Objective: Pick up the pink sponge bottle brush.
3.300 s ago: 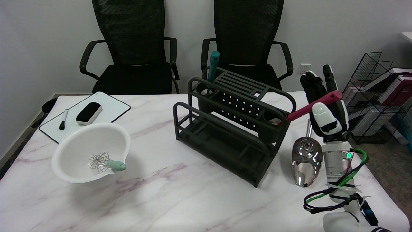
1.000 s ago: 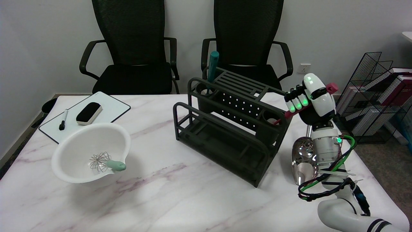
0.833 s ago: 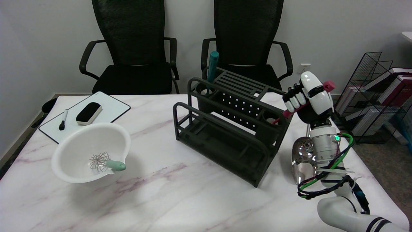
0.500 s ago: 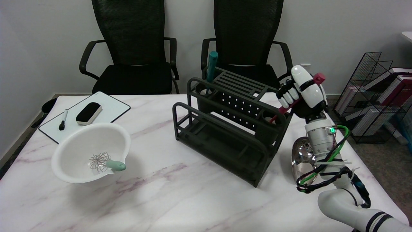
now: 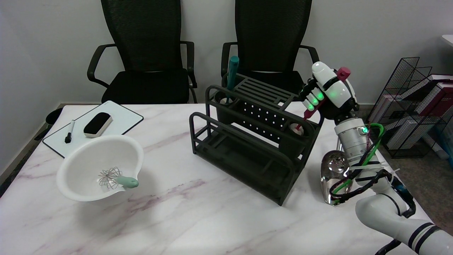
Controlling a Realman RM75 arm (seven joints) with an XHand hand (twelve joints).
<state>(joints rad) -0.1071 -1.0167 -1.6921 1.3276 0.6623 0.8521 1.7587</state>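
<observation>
The pink bottle brush (image 5: 307, 115) has a dark pink handle that slants up to the right, its tip showing at the top of my fist. Its pale sponge head sits in the right-hand cup (image 5: 296, 131) of the black rack (image 5: 247, 140). My right hand (image 5: 327, 92) grips the handle above the rack's right end, fingers wrapped around it and lit green.
A teal-handled tool (image 5: 232, 75) stands in the rack's left cup. A shiny metal scoop (image 5: 334, 177) lies beside my forearm. At the left, a white bowl (image 5: 101, 166) holds a whisk. A whiteboard (image 5: 92, 125) carries an eraser and a marker. Chairs stand behind.
My hand closed around the handle, then rose and moved left. The brush handle has swung from a low slant to a steeper one, and its sponge head has lifted within the cup.
</observation>
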